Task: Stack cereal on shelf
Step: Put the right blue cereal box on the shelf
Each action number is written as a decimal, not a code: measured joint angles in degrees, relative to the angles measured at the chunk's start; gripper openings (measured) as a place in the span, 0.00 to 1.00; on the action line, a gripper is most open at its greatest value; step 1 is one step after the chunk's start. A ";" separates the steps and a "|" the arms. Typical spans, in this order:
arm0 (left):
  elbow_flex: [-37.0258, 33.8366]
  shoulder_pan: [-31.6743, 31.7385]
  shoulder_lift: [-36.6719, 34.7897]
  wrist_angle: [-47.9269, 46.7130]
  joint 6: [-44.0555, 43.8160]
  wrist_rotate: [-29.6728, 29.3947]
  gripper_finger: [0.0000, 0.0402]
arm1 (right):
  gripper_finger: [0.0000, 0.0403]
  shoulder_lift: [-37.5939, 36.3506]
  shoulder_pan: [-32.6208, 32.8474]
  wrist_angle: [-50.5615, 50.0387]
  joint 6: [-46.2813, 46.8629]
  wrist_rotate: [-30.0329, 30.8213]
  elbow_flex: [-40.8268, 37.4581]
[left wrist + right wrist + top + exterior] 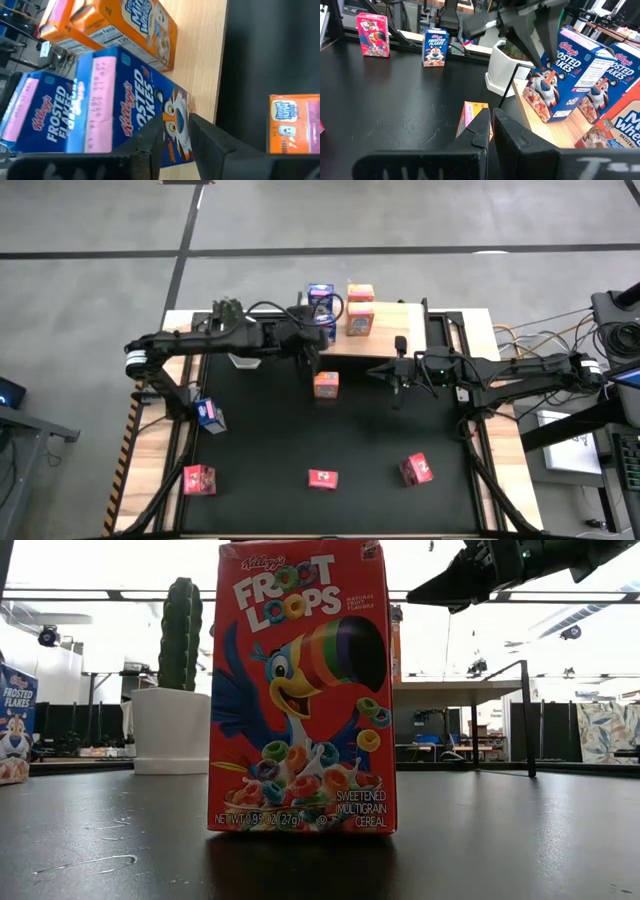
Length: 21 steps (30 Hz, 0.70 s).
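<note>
Cereal boxes were split between the light wooden shelf board (395, 330) at the far edge of the desk and the large black desk mat (330, 430) in front of it. On the shelf stood two blue Frosted Flakes boxes (321, 307) side by side and two orange Mini-Wheats boxes (360, 312) next to them. On the mat, a third orange box (326, 384) stood just before the shelf, a third blue box (210, 415) lay near the left edge, and three red Froot Loops boxes (322, 478) were spread along the near side. A white plant pot (502, 67) stood beside the shelf. The left claw (175, 137) reached the nearer blue box, its narrowly parted fingers at the box's face; a grip could not be confirmed. The right claw (491, 131) hovered shut and empty over the mat.
</note>
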 joint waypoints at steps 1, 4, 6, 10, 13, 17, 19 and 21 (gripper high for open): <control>-0.56 0.13 0.00 0.60 0.00 -0.08 0.18 | 0.03 0.00 0.00 -0.02 0.00 0.00 0.00; -1.82 0.44 0.00 1.63 -0.12 -0.73 0.16 | 0.03 0.00 0.00 0.00 0.00 -0.02 0.00; -2.12 0.75 0.00 2.02 -0.32 -1.57 0.16 | 0.03 0.00 0.00 0.00 0.00 0.00 0.00; -2.55 1.25 -0.02 2.94 -0.90 -1.70 0.16 | 0.03 0.00 0.00 0.02 -0.07 0.00 0.00; -2.59 1.21 -0.02 3.16 -1.82 -1.65 0.16 | 0.03 0.00 0.00 0.02 0.04 -0.01 0.00; -3.89 0.61 -0.07 4.19 -2.22 -1.08 0.16 | 0.03 0.00 0.00 0.00 0.04 0.00 0.00; -4.68 0.48 -0.07 5.02 -3.05 -1.03 0.16 | 0.03 0.00 0.00 -0.01 0.04 0.00 0.00; -5.99 0.50 -0.11 6.05 -4.07 -1.03 0.16 | 0.03 0.02 0.00 -0.09 0.04 0.00 0.00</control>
